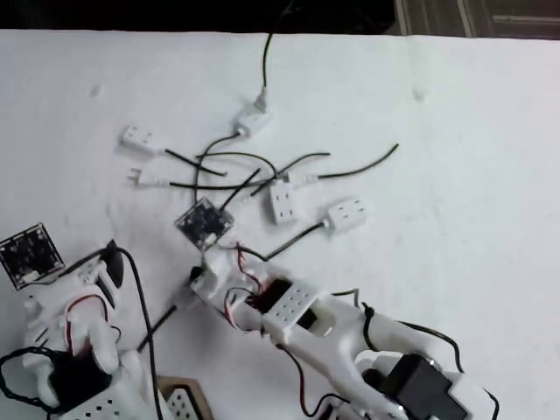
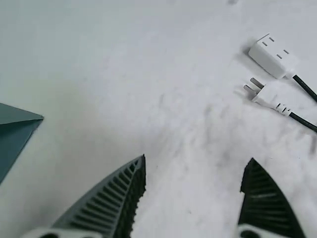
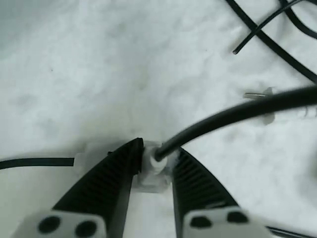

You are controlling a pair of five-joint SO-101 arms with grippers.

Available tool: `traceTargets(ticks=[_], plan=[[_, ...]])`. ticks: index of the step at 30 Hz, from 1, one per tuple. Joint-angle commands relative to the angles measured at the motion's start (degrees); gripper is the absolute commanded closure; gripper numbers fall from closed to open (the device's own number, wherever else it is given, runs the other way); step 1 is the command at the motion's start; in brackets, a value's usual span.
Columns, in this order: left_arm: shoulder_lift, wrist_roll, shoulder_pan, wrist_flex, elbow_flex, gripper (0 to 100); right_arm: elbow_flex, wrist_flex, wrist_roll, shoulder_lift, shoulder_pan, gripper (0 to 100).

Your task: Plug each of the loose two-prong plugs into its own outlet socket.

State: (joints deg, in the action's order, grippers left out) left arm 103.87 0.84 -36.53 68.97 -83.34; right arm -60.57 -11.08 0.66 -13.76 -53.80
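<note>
My right gripper (image 3: 153, 148) is shut on a white two-prong plug (image 3: 151, 166), low over the table, and the plug's black cord (image 3: 233, 116) runs away from it. A white piece (image 3: 85, 159) with its own black cord lies against one finger; I cannot tell if the two are joined. In the high view this gripper (image 1: 197, 282) is at the lower middle. My left gripper (image 2: 193, 166) stands open over bare table. Beyond it lie a white outlet socket (image 2: 272, 55) and a loose plug (image 2: 265, 94). That socket (image 1: 140, 137) and that plug (image 1: 137, 178) lie at the left.
Two more white sockets (image 1: 282, 201) (image 1: 346, 213) lie mid-table among tangled black cords. A plug and socket (image 1: 249, 118) sit joined farther back. Another loose plug (image 3: 262, 95) lies behind the held cord. A small brown box (image 1: 179, 398) sits at the front edge.
</note>
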Motion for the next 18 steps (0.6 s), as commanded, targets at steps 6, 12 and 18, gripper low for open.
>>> traceTargets(ticks=[6, 12, 18], plan=[[0.48, -0.26, -0.22, -1.49, 0.26, 69, 0.09, -8.4, 9.49, 0.13, -1.19, 98.1], [0.48, -0.26, -0.22, -1.49, 0.26, 69, 1.32, -12.26, 11.08, 0.31, -1.1, 97.8], [0.48, -0.26, -0.22, -1.93, -0.53, 69, 1.85, -12.53, 10.55, -2.95, -1.01, 92.6]])
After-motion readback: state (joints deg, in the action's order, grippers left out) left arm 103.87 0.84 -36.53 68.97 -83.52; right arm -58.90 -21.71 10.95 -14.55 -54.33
